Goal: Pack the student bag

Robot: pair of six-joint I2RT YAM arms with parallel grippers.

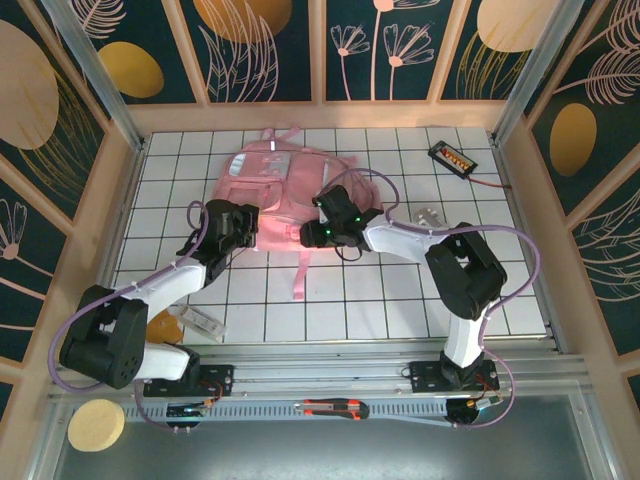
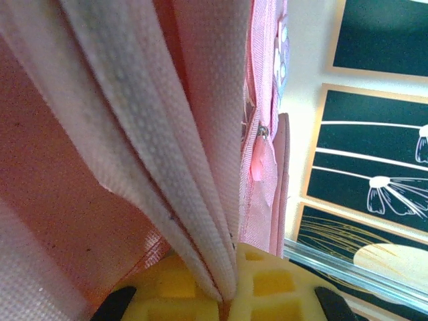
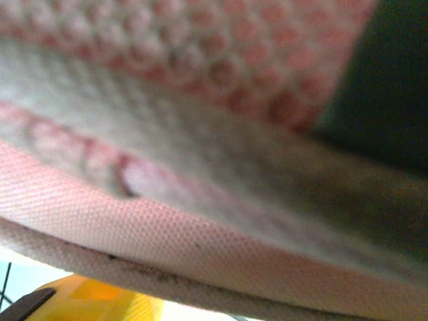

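Pink fabric sits hard against both wrist cameras, so work from the overhead one. The large pink fabric backpack with translucent front pockets (image 1: 275,185) lies flat on the white tiled table (image 1: 330,310), toward twelve o'clock from the arm bases. One pink strap (image 1: 300,275) trails toward six o'clock.

Your left arm (image 1: 215,245) is at the bag's seven o'clock edge. Its jaws are pinched tight on a pale folded hem (image 2: 167,167) of the bag, with the fold running down between the yellow pads (image 2: 267,284). Your right arm (image 1: 345,225) is at the five o'clock edge. Cloth lies across its camera with one yellow finger (image 3: 100,297) just showing beneath, and those jaws are at least partly open, but I cannot tell how wide or whether they are closing on anything.

The step looks like spreading the bag's mouth so things can go in. Treat the left pinch as your anchor and do not haul on it, because a thin hem can slip out. Set the right jaws on the opposite lip only, taking one layer and not the whole wall. Then draw the two apart gently, toward nine and three o'clock, lifting a little so the opening gapes.
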